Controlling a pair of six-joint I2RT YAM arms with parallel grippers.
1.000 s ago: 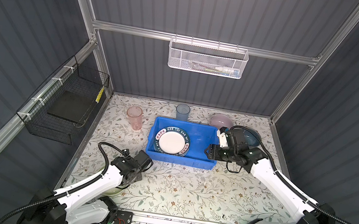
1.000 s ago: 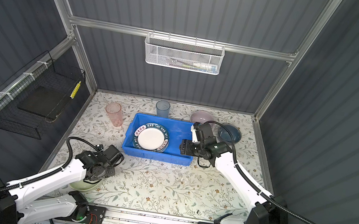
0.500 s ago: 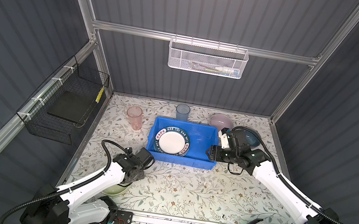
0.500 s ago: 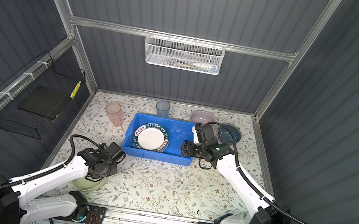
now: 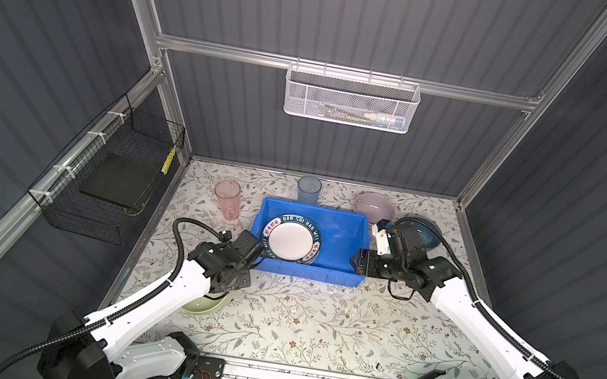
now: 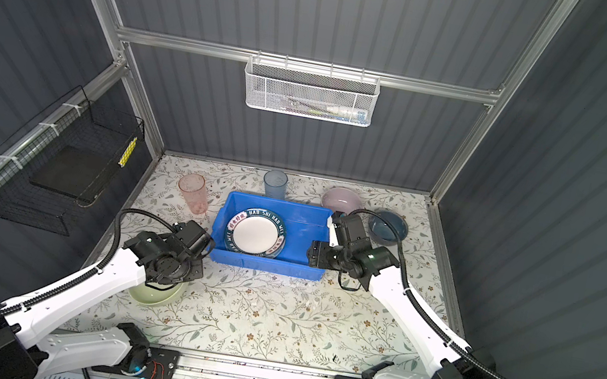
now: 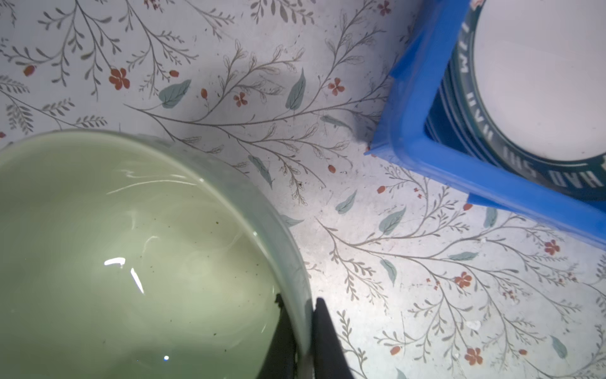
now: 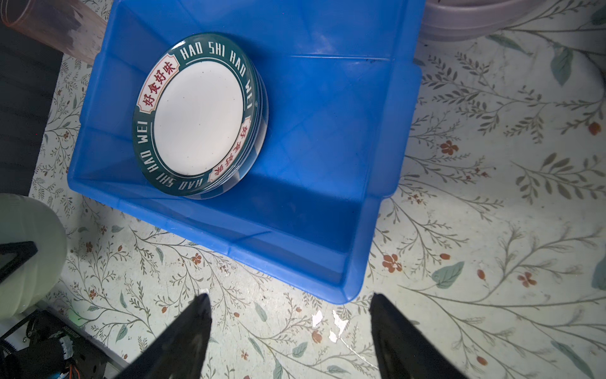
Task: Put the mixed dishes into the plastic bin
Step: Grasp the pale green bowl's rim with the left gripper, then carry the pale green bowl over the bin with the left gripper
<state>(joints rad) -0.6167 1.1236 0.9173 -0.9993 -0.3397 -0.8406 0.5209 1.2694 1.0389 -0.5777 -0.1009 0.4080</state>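
Floral tabletop [image 5: 312,318], plates [image 8: 196,121] in the blue bin [image 8: 328,108].
My left gripper [image 7: 299,302] pinches the green bowl [image 7: 131,246] by its rim; my right gripper [image 8: 288,295] gapes empty at the bin's right end.

The counter [image 5: 312,318] has a whitish floral-print covering, leafy twigs and little red flowers all over. Sitting on it:

- A shallow rectangular bright blue plastic bin [image 5: 304,271], around the middle toward the back.
- A translucent pink plastic tumbler [image 5: 227,199], upright just left of the bin.
- A translucent blue plastic tumbler [image 5: 309,190], upright right behind the bin.
- A pale pink round bowl [image 5: 373,207] off the bin's back right corner, with a dark-blue round bowl [image 5: 427,233] beside it.

A pale green round bowl [image 5: 203,303] is front left, can't tell if it actually touches the surface. There are a few white scuffs [image 8: 331,323] by one bin corner.
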